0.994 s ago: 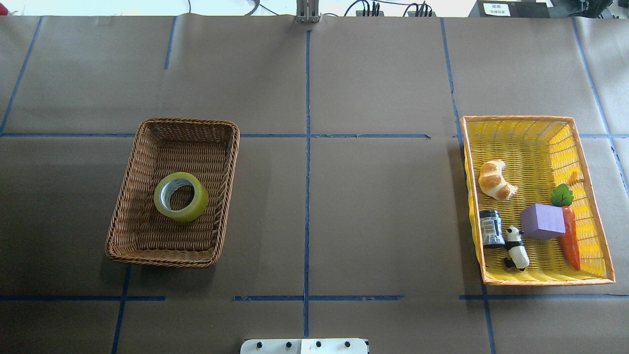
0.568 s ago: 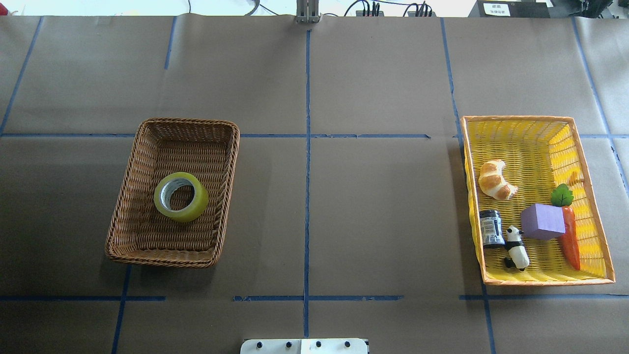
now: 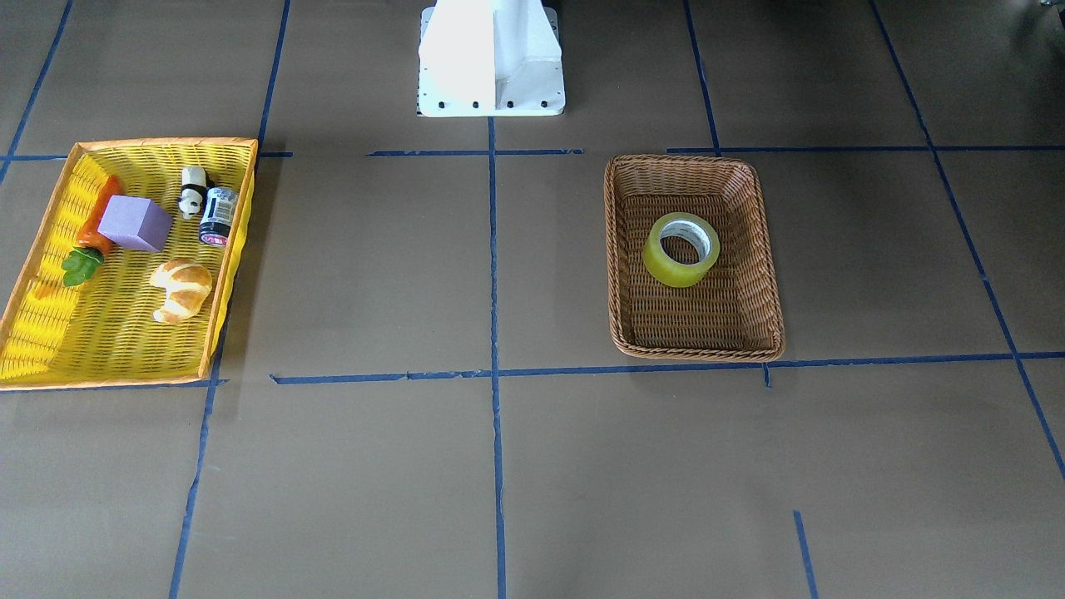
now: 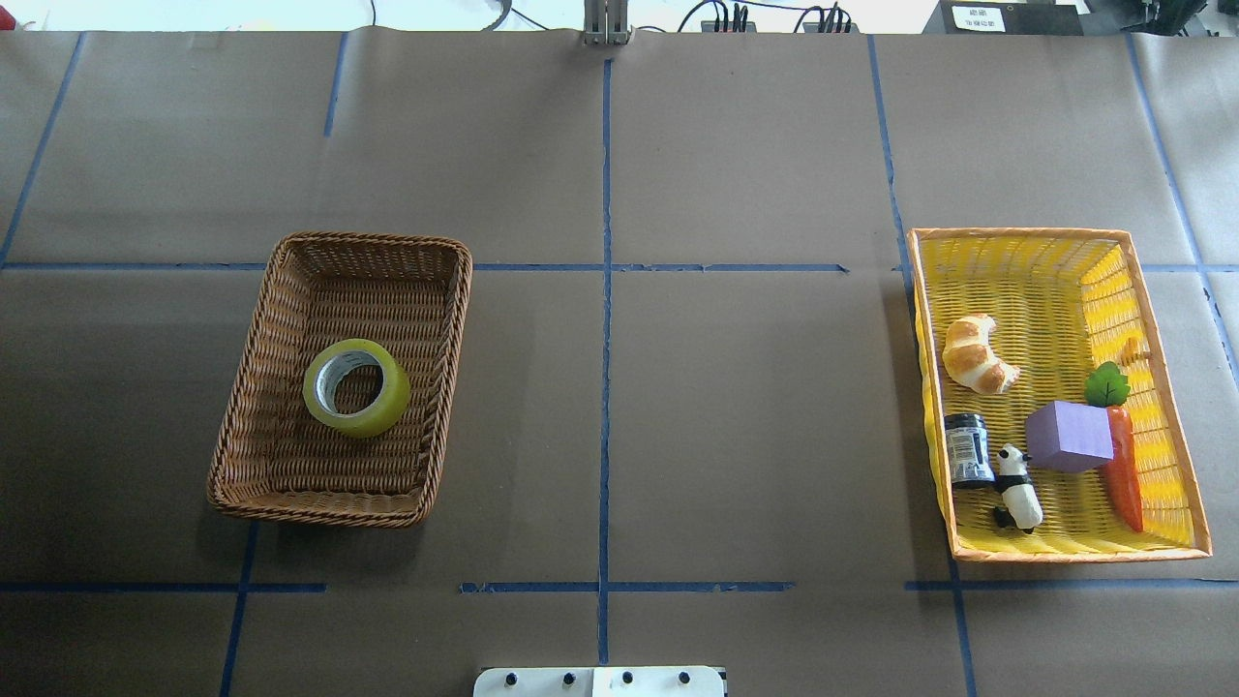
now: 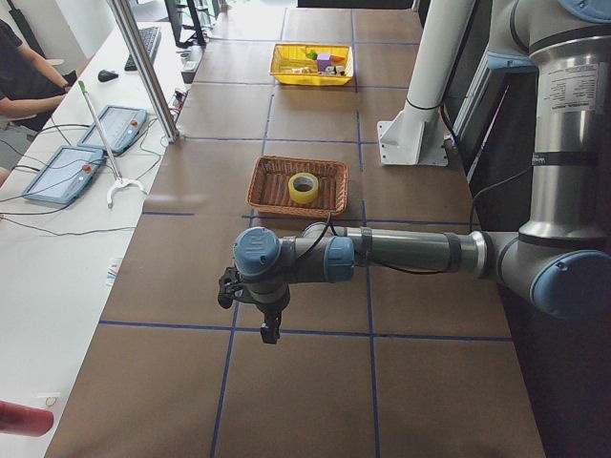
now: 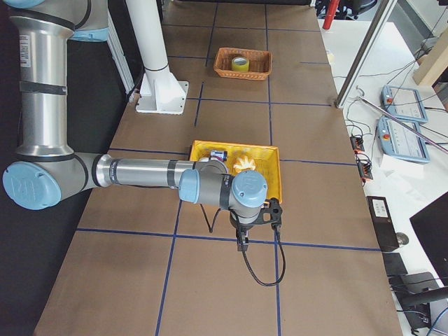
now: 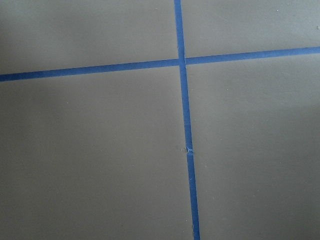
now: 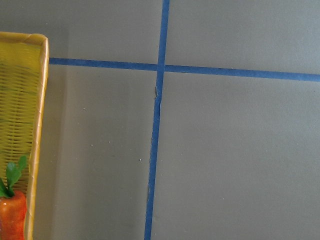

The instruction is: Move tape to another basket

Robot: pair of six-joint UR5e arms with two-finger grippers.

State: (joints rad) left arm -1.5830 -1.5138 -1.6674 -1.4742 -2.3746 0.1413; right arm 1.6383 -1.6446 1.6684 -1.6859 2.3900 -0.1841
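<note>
The yellow-green tape (image 4: 389, 400) lies flat inside the brown wicker basket (image 4: 290, 455) on the table's left half. It also shows in the front-facing view (image 3: 668, 269), in that basket (image 3: 695, 320). Neither gripper shows in the overhead or front-facing view. In the exterior left view my left gripper (image 5: 270, 330) hangs over bare table, well short of the basket (image 5: 272, 196). In the exterior right view my right gripper (image 6: 241, 244) hangs just past the yellow basket (image 6: 269, 183). I cannot tell whether either is open or shut. Neither touches the tape.
The yellow basket with orange rim (image 4: 1055, 271) at the right holds a croissant (image 4: 978, 354), a purple block (image 4: 1068, 436), a carrot (image 4: 1123, 474), a small jar (image 4: 968, 449) and a panda figure (image 4: 1018, 489). The white robot base (image 3: 491, 58) stands at the near middle. Blue tape lines cross the brown table.
</note>
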